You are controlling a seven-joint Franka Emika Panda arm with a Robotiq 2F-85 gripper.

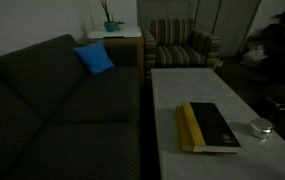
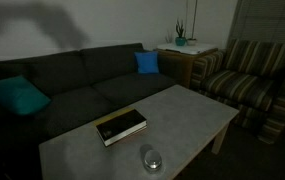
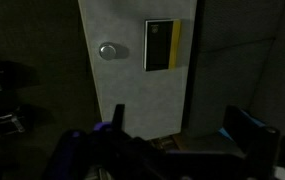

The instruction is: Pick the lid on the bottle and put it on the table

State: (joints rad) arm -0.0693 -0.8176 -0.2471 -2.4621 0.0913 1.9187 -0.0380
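The small clear bottle [image 1: 261, 130] stands on the long pale table [image 1: 172, 95], near one end and beside a black book with a yellow spine [image 1: 210, 126]. The silvery lid [image 1: 261, 123] sits on top of the bottle. The bottle [image 2: 152, 161] and table [image 2: 187, 108] show in both exterior views. The wrist view looks down from high above on the lid [image 3: 109, 50], the book [image 3: 162, 45] and the table [image 3: 112, 95]. My gripper [image 3: 182, 128] is open and empty, far from the bottle. I do not see it in the exterior views.
A dark sofa [image 1: 52, 100] with a blue cushion [image 1: 95, 58] runs along one long side of the table. A striped armchair [image 1: 180, 45] and a wooden side table with a plant [image 1: 114, 32] stand beyond the far end. The room is dim.
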